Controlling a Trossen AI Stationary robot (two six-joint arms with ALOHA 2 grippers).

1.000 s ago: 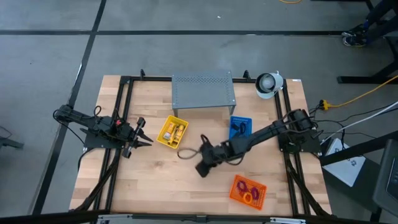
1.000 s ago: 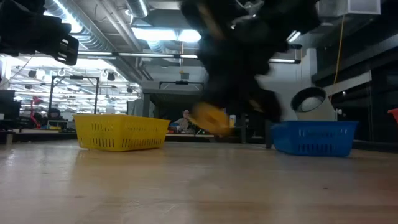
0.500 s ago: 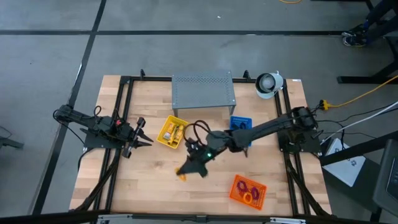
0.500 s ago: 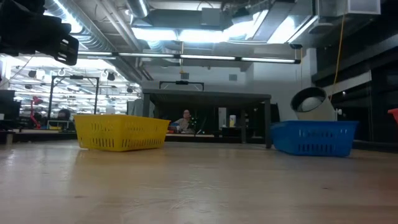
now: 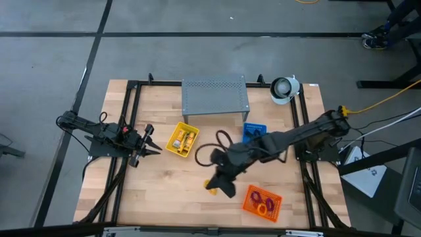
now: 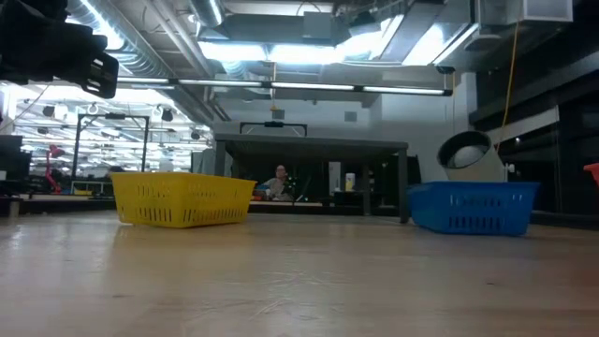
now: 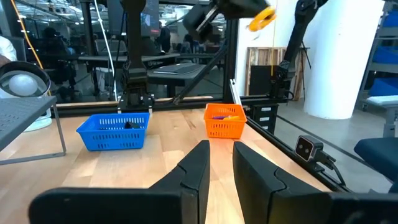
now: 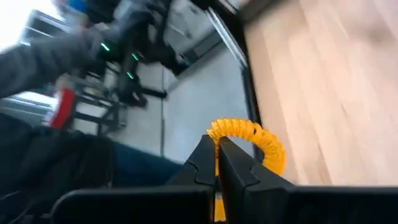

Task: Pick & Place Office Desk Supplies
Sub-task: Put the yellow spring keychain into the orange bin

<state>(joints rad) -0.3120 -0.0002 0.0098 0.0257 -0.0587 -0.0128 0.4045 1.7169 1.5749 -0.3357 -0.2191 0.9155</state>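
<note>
Since the earlier frame, the right gripper (image 5: 212,186) has been carried toward the orange tray (image 5: 263,203). Its jaws are closed on a yellow loop (image 8: 249,139), pinched between the fingertips (image 8: 208,149). The left gripper (image 5: 152,141), narrowly parted, is held beside the yellow tray (image 5: 182,139).

table (image 5: 158,178): pale matt wood planks | stand (image 5: 215,95): grey perforated metal | trays (image 6: 181,198): slotted plastic mesh
</note>
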